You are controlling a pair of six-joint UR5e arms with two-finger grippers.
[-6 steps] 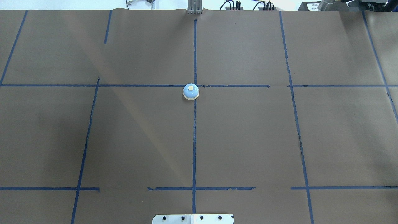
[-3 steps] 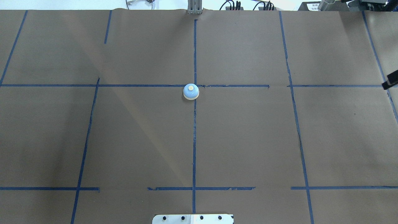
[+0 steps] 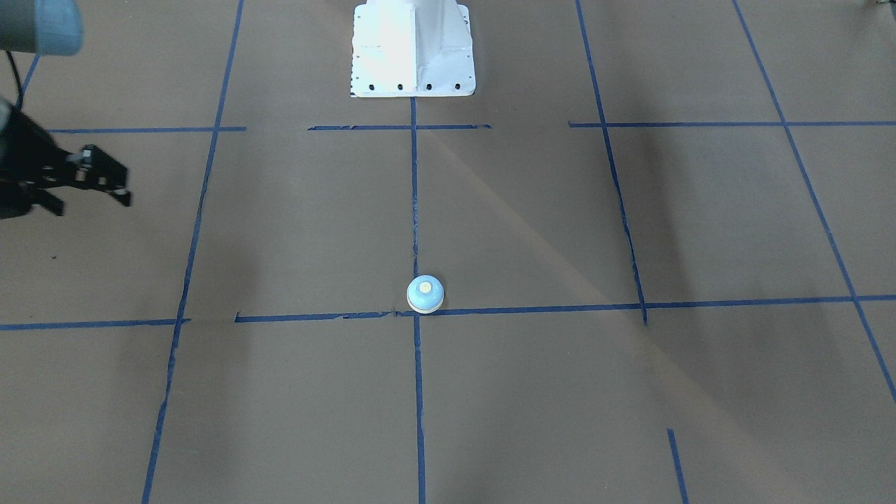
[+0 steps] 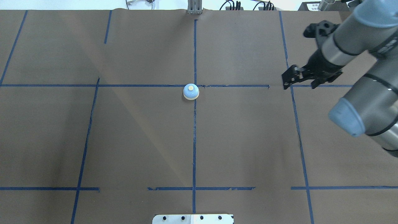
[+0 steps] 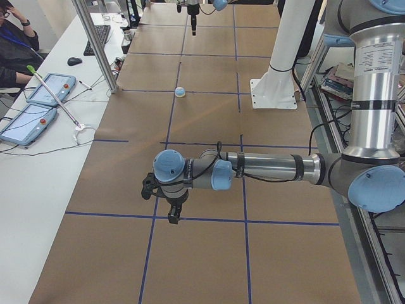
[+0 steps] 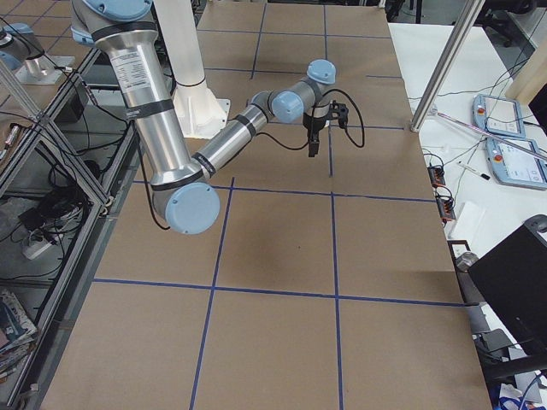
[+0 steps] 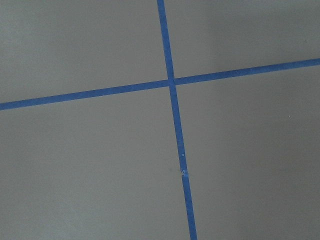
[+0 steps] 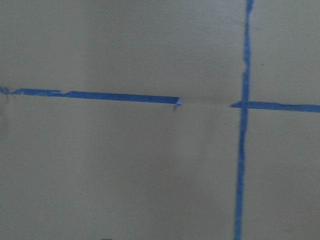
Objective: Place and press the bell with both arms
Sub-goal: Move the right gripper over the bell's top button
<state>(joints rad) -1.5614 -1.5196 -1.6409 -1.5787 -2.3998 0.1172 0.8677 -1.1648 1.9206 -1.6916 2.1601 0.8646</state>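
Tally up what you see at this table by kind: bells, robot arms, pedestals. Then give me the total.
Bell: 1
Robot arms: 2, the right arm and the left arm
White pedestal: 1
Total: 4

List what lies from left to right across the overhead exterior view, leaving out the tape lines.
bell → right gripper → right arm. The white base plate at the bottom edge sits at the same left-to-right position as the bell, so it is left out.
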